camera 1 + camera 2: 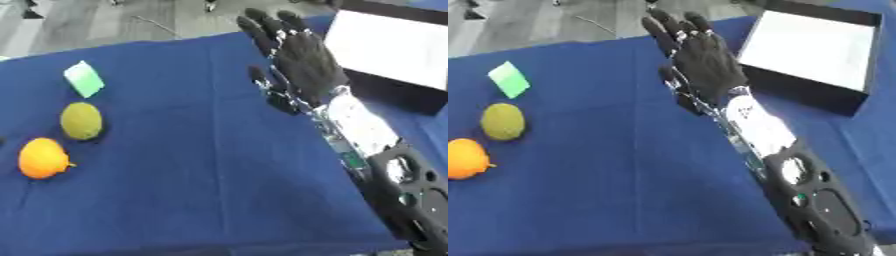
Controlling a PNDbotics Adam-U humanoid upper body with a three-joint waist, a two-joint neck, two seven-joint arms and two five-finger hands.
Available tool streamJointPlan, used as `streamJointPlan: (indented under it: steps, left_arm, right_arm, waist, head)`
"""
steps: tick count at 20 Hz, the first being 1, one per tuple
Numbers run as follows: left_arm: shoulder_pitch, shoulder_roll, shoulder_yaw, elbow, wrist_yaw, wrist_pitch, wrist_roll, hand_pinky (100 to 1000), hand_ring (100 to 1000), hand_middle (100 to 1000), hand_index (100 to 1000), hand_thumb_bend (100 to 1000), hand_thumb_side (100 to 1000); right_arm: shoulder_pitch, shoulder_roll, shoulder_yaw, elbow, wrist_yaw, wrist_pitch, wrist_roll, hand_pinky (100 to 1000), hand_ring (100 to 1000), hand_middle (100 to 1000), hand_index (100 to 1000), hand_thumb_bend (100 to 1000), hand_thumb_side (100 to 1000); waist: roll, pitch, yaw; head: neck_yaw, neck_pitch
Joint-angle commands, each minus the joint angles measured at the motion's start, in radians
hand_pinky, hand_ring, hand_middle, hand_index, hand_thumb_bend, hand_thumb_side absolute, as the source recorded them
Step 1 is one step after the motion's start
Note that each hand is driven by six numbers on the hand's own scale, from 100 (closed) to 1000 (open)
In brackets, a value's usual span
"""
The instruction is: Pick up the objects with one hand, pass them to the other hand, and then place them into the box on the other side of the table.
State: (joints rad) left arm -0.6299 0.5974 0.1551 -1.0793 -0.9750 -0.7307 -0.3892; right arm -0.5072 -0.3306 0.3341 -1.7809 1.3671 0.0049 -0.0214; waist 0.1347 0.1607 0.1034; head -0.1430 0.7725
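- over a blue-covered table [201, 165], the robot's right hand [702, 57] is held out flat, its fingers [662, 27] straight and spread, nothing grasped in it.
- the right arm [754, 130] is seen reaching in from the lower right corner, black at the forearm and silver nearer the wrist, stretched toward the table's far edge.
- three objects are laid out in a loose line along the left side of the cloth, well apart from the hand.
- an orange fruit [42, 158] is placed nearest the camera, with a small stem pointing right.
- a yellow-green round fruit [81, 120] is set just beyond it, near but not touching.
- a light green flat piece [84, 78] is found farther back, lying tilted on the cloth.
- a black-walled box [815, 92] with a white inside is positioned at the right side of the table, just beside the hand's far side; nothing can be made out inside it.
- grey flooring [96, 20] is visible past the table's far edge.
- the left hand is shown in neither view.
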Motion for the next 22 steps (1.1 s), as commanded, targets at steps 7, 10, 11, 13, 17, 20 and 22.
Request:
streamJointPlan:
  steps: [7,10,11,13,17,20,22]
  left_arm:
    - [-0.02,-0.016,-0.022,0.232,-0.522,-0.176,0.382,806,795,846,919,657,511]
    - [-0.016,-0.03,0.025,0.259,-0.594,-0.176,0.618,790,780,822,900,590,448]
    - [-0.014,-0.032,0.035,0.268,-0.617,-0.176,0.682,782,767,811,895,580,414]
    - [-0.015,-0.04,0.07,0.277,-0.63,-0.176,0.807,768,748,792,881,566,377]
    - [-0.011,-0.046,0.082,0.31,-0.695,-0.168,0.916,763,743,783,878,523,408]
    - [-0.011,-0.054,0.078,0.336,-0.764,-0.166,0.93,753,726,764,861,508,405]
    - [-0.009,-0.066,0.082,0.349,-0.779,-0.166,0.951,741,688,730,833,460,377]
  right_arm:
    - [-0.015,-0.004,-0.005,-0.011,-0.008,0.001,-0.006,885,689,925,1000,130,100]
    - [-0.015,-0.006,-0.007,-0.011,-0.008,0.004,-0.006,885,689,922,1000,124,100]
    - [-0.015,-0.006,-0.007,-0.011,-0.008,0.005,-0.006,885,688,922,1000,119,100]
    - [-0.014,-0.006,-0.009,-0.01,-0.009,0.007,-0.007,884,690,922,1000,105,100]
    - [-0.017,-0.006,-0.01,-0.011,-0.011,0.008,-0.007,884,690,921,1000,100,100]
    - [-0.018,-0.005,-0.011,-0.011,-0.014,0.009,-0.007,884,689,921,1000,100,100]
    - [-0.019,-0.005,-0.011,-0.01,-0.015,0.008,-0.006,884,690,921,1000,100,100]
  waist:
    - [-0.003,-0.012,-0.001]
    - [-0.006,-0.012,0.002]
    - [-0.006,-0.012,0.002]
    - [-0.008,-0.011,0.003]
    - [-0.01,-0.008,0.001]
    - [-0.011,-0.006,0.001]
    - [-0.011,-0.006,0.001]
  head:
    - [-0.003,-0.003]
    - [-0.006,-0.003]
    - [-0.007,-0.003]
    - [-0.007,-0.003]
    - [-0.006,-0.003]
    - [-0.005,-0.003]
    - [-0.004,-0.003]
